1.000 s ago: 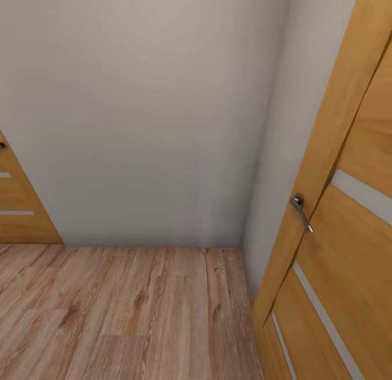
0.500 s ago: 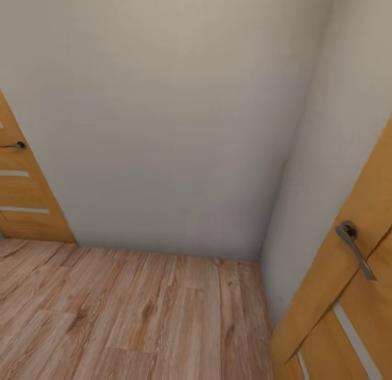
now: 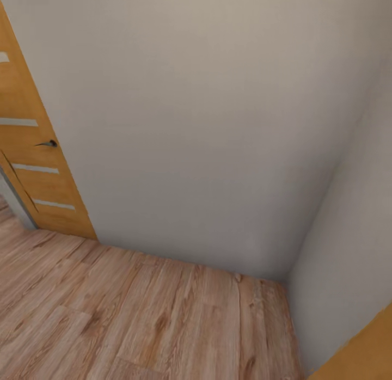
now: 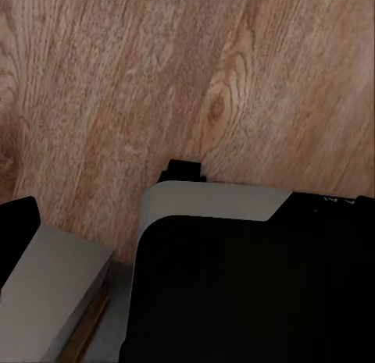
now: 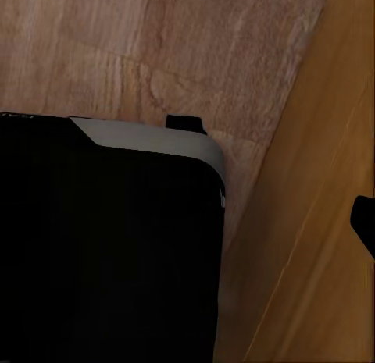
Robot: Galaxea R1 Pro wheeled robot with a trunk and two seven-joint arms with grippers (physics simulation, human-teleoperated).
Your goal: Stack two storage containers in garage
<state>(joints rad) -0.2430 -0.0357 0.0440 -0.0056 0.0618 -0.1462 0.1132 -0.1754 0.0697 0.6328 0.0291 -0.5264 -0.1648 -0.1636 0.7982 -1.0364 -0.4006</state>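
Head view: pretty much just a plain white wall (image 3: pixel 207 124) meeting another wall in a corner at the right of the frame.
Floor: light wood planks (image 3: pixel 136 314) along the bottom.
Doors: 1 orange wooden door (image 3: pixel 32 167) with a dark handle at the left edge, plus a sliver of another orange door (image 3: pixel 365 353) at the lower right corner.
Wrist views: dark robot body (image 4: pixel 250 285) over wood planks; orange door panel (image 5: pixel 312 246) beside it.
Tools: can't tell if either is spread or pressed together.
Containers: no idea where they sit from here.
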